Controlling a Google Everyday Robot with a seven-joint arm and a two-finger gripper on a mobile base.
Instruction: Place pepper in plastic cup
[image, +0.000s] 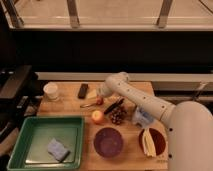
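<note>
End effector beside pepper; fruit, pine cone near.

Robot test station in a lab-like indoor space: a white arm holds its spread fingers low over a wooden bench laid with mixed props. A green tray lies left of the fingers and nearer the camera. A purple bowl lies in front of them, a white cup to their left. Behind, metal posts frame glazing.

1 camera looks down from above the near edge of the table (the arm enters at lower right), facing the far windows, fairly close; the gripper hangs mid-table.
</note>
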